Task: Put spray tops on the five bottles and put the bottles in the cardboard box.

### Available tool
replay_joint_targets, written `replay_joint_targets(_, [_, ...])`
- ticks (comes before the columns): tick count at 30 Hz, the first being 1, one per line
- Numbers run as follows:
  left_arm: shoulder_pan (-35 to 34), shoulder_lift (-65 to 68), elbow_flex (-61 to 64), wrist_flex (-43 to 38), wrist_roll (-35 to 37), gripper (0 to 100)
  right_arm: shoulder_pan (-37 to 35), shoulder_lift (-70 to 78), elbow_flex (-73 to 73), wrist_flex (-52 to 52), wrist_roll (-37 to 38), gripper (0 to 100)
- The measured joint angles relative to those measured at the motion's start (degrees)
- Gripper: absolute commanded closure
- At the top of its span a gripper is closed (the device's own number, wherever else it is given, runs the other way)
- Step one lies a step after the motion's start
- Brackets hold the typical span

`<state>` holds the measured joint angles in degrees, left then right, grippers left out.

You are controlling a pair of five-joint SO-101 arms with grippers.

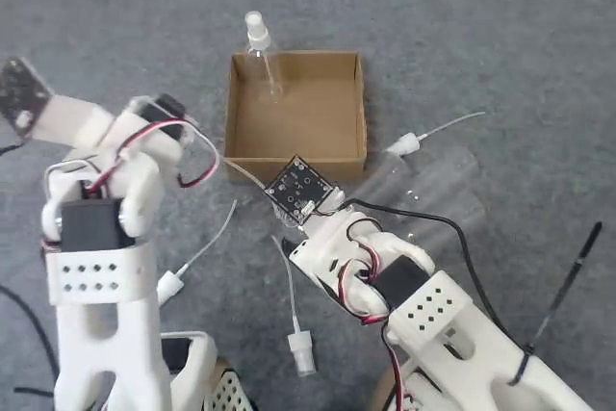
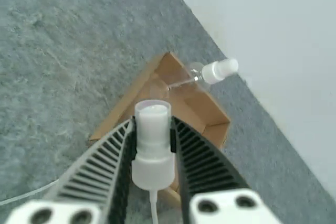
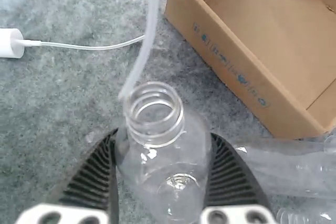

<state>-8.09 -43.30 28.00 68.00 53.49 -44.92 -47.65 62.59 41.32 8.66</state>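
Observation:
My left gripper (image 2: 152,123) is shut on a white spray top (image 2: 152,145), held up over the carpet near the cardboard box (image 1: 346,113). The top's thin tube (image 3: 144,40) slants down to the rim of an open clear bottle (image 3: 157,135); I cannot tell if the tip is inside the neck. My right gripper (image 3: 163,138) is shut on that bottle, holding it just in front of the box (image 3: 231,66). One bottle with a spray top (image 1: 258,45) stands in the box's far left corner.
Loose spray tops with tubes lie on the grey carpet: one (image 1: 169,282) by the left arm, one (image 1: 301,347) in front of the right arm, one (image 1: 404,144) right of the box. Several bare clear bottles (image 1: 438,185) lie right of the box.

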Motion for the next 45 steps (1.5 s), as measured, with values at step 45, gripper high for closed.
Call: replay_joint_targets(45, [4.5,0.0,3.5,-6.7,3.8,99,2.1,0.0,0.0,0.0,0.0,99.3])
